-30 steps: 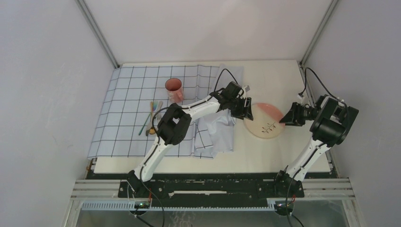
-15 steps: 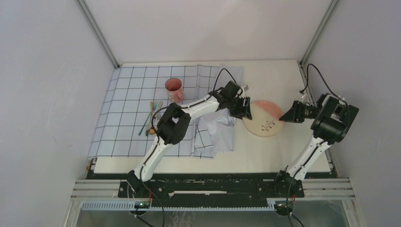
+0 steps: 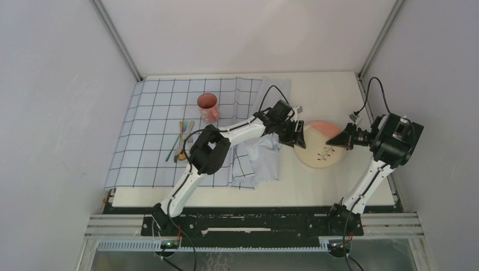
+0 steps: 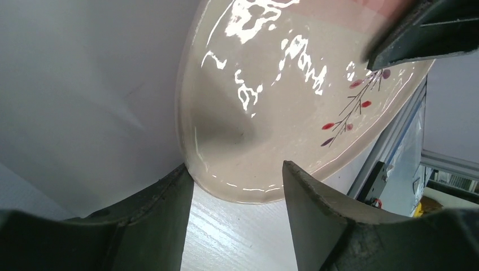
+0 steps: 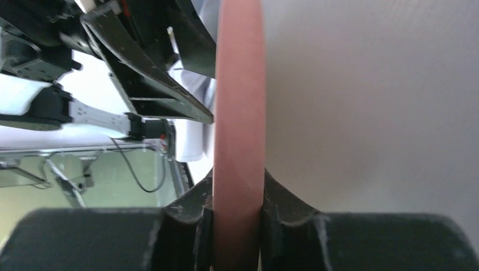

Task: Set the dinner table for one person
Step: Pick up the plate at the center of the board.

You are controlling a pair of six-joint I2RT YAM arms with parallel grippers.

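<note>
- The worktop [image 3: 305,183] carries everything. Bare cream surface lies open near and far of the plate, and its right edge runs close behind the right arm.
- The gridded cloth [image 3: 152,135] covers the left half. Its right edge is bunched into folds under the left arm's wrist, just left of the plate.
- The left arm rises from the near-left base, bends over the cloth and stretches right. The left arm's fingers [image 3: 298,137] sit slightly further right and nearer than a second ago. They are spread wide, the plate's left rim at the mouth of the gap. Whether either fingertip touches the rim cannot be told.
- The right arm stands up from the near-right base, elbow by the worktop's right edge, forearm pointing left. The right arm's fingers [image 3: 337,140] have edged a little left since a second ago. They are pinching the plate's pink right rim, one on each face.
- The plate [image 3: 319,151] [image 4: 271,101] [image 5: 238,84] sits on the right part of the worktop between the two sets of fingers. It is a touch further right and nearer than before. Whether it is lifted cannot be told.
- The pink mug [image 3: 208,106] stands upright on the far middle of the cloth, unmoved.
- The cutlery [image 3: 181,141] lies bundled on the cloth near of the mug, unmoved, well apart from the plate.
</note>
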